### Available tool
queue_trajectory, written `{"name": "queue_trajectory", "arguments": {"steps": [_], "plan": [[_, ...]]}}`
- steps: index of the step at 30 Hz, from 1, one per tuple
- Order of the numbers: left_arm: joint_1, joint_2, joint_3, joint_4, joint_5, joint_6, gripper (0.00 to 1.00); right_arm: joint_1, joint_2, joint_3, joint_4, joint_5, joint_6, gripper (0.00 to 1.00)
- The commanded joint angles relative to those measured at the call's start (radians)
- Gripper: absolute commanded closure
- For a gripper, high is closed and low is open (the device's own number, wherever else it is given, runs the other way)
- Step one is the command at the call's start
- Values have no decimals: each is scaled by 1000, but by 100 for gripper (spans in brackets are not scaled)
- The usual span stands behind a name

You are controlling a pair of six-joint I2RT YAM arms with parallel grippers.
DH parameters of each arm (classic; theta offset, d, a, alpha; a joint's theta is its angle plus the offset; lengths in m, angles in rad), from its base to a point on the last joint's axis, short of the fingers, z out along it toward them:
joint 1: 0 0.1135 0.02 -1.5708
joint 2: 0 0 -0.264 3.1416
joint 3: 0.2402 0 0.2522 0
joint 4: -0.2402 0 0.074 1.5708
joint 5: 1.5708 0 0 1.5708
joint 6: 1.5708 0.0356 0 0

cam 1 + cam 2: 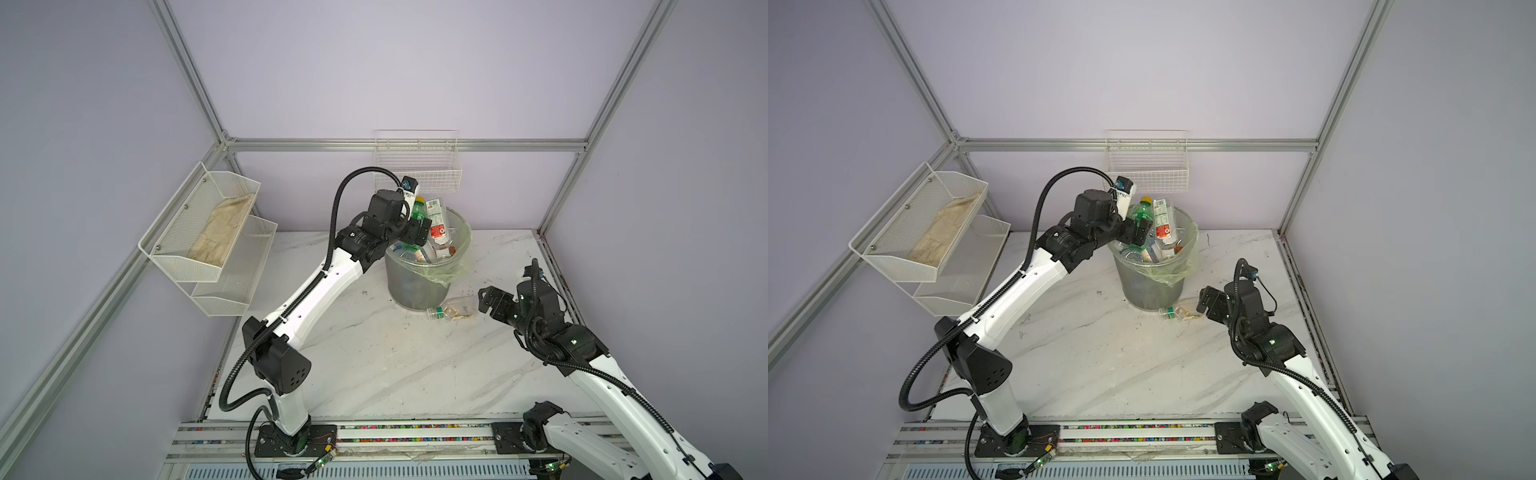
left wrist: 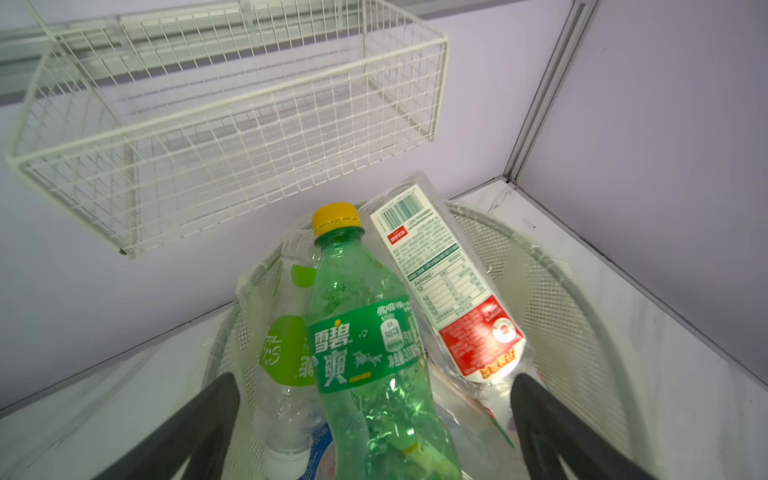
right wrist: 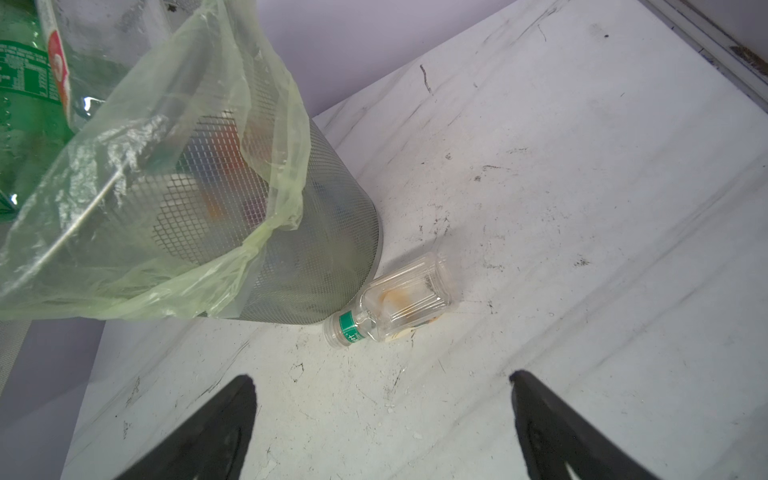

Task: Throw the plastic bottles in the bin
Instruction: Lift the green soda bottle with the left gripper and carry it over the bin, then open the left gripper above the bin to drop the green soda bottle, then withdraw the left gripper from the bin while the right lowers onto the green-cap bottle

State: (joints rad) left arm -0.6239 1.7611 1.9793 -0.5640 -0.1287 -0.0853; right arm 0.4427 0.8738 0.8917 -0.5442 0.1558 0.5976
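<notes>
Plainly, left gripper [image 2: 374,376] and right gripper [image 3: 380,376] gape (nothing pinched); crinkled green bottle [image 2: 361,332] tops mesh bin [image 1: 405,286].

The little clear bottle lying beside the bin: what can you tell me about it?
The clear bottle is transparent plastic, with a squarish ribbed body, a clear cap and a green band round its neck. Brownish traces show inside. It lies on its side on the white marbled table, cap end at the foot of the mesh bin, touching it or nearly.
</notes>
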Motion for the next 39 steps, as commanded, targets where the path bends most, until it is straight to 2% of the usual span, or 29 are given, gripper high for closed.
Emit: {"name": "queue_trajectory", "arguments": {"steps": [1, 16, 33, 39], "plan": [[-7, -128, 15, 60, 17, 4, 0, -6, 17, 8, -16, -6, 8, 3], [-22, -396, -267, 142, -10, -14, 0, -7, 52, 3, -12, -47, 64, 3], [-33, -737, -747, 192, -109, -106, 0, -14, 227, 36, 0, -133, 314, 3], [-33, -821, -837, 186, -133, -123, 0, -56, 299, 39, 43, -266, 409, 3]]}}
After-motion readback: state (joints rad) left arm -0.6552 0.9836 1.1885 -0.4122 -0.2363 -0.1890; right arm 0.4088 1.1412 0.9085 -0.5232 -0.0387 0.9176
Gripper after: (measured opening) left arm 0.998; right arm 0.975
